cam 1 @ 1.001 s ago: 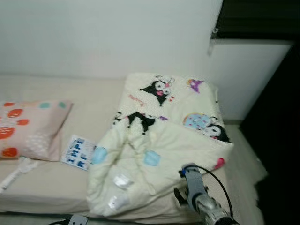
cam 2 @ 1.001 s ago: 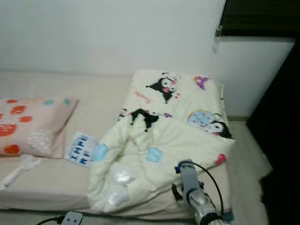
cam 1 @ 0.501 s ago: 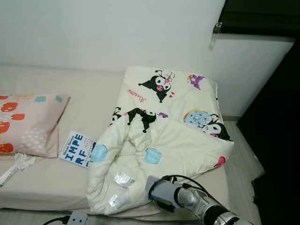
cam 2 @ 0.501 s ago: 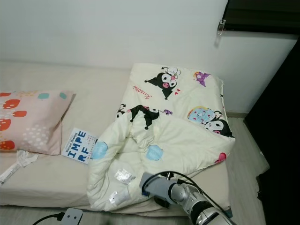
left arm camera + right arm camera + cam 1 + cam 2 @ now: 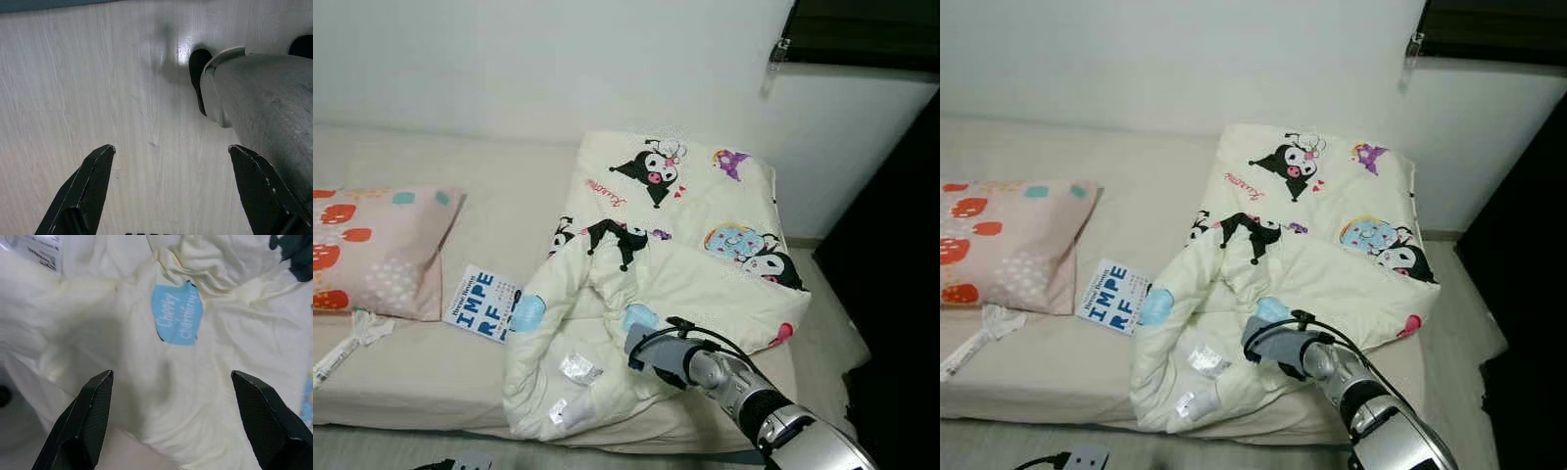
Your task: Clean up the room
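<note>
Hovering wide open and empty, my right gripper (image 5: 171, 431) faces the crumpled cream cartoon-print quilt (image 5: 705, 284); its blue patch (image 5: 177, 313) seemingly reads "Cheeky, charming".

The right arm (image 5: 744, 392) is stretched forward, right gripper (image 5: 171, 426) spread wide; the left gripper (image 5: 168, 191) is hung open.

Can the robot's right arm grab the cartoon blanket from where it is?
Probably yes. The right gripper hovers open just above the rumpled blanket at the bed's near edge, fingers spread around the blue patch, with nothing between them.
</note>
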Available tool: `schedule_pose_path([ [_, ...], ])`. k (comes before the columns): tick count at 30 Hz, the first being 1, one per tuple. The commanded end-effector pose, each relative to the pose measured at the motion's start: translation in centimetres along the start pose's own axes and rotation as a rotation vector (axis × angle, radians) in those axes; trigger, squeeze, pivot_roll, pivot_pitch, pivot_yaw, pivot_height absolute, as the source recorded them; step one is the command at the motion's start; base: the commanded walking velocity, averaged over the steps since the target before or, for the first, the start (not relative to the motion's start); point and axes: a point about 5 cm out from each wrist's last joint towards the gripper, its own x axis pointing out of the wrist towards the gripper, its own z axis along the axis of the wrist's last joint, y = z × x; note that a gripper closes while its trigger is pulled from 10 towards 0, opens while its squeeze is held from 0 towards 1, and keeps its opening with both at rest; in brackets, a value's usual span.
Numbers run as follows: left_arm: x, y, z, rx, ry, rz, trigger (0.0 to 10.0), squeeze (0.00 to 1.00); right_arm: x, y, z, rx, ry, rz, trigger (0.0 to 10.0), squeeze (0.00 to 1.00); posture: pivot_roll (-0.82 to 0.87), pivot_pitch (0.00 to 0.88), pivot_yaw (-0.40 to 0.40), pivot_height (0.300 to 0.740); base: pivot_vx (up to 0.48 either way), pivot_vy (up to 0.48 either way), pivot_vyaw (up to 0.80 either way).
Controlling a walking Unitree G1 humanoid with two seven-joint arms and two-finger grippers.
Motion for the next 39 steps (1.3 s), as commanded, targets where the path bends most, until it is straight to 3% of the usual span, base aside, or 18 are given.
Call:
schedule_pose_path([
  [1,-0.1,-0.1,-1.1,-0.012,0.038,-0.003,10.0,0.00,0.0,0.8,-0.4,0.009,0.008,0.030,10.0,0.00,-0.03,0.164,-0.031,0.710,0.000,0.000,0.00],
  [10,-0.1,-0.1,-0.7,-0.041,0.011,0.030,10.0,0.00,-0.1,0.4,-0.5,-0.019,0.014,0.013,10.0,0.00,-0.03,0.154,-0.034,0.680,0.000,0.000,0.00],
  [12,-0.1,-0.2,-0.4,-0.156,-0.052,0.036,10.0,0.00,-0.1,0.1,-0.6,-0.043,0.016,0.009,10.0,0.00,-0.03,0.144,-0.042,0.670,0.000,0.000,0.00],
  [17,-0.2,-0.3,0.0,-0.239,-0.115,0.028,10.0,0.00,-0.2,-0.2,-0.6,-0.063,0.019,0.008,10.0,0.00,-0.03,0.138,-0.046,0.660,0.000,0.000,0.00],
  [18,-0.3,-0.4,0.4,-0.282,-0.164,0.021,10.0,0.00,-0.2,-0.4,-0.6,-0.079,0.021,0.006,10.0,0.00,-0.02,0.131,-0.050,0.650,0.000,0.000,0.00],
  [24,-0.3,-0.3,0.6,-0.270,-0.179,0.026,10.0,0.00,-0.1,-0.5,0.0,-0.099,-0.007,0.018,10.0,0.00,-0.02,0.130,-0.044,0.630,0.000,0.000,0.00],
  [29,-0.3,-0.2,0.5,-0.270,-0.174,0.025,10.0,0.00,0.0,-0.5,1.5,-0.076,-0.094,0.065,10.0,0.00,-0.02,0.136,-0.039,0.600,0.000,0.000,0.00],
  [34,-0.3,0.0,0.3,-0.245,-0.155,0.021,10.0,0.00,0.1,-1.5,3.2,-0.039,-0.175,0.080,10.0,0.00,-0.02,0.142,-0.034,0.570,0.000,0.000,0.00],
  [37,-0.3,0.0,0.3,-0.242,-0.151,0.021,10.0,0.00,0.1,-1.7,3.4,-0.046,-0.181,0.078,10.0,0.00,-0.02,0.142,-0.034,0.560,0.000,0.000,0.00],
  [39,-0.3,0.0,0.3,-0.242,-0.147,0.021,10.0,0.00,0.0,-2.3,3.4,-0.104,-0.175,0.046,10.0,0.00,-0.02,0.143,-0.034,0.550,0.000,0.000,0.00],
])
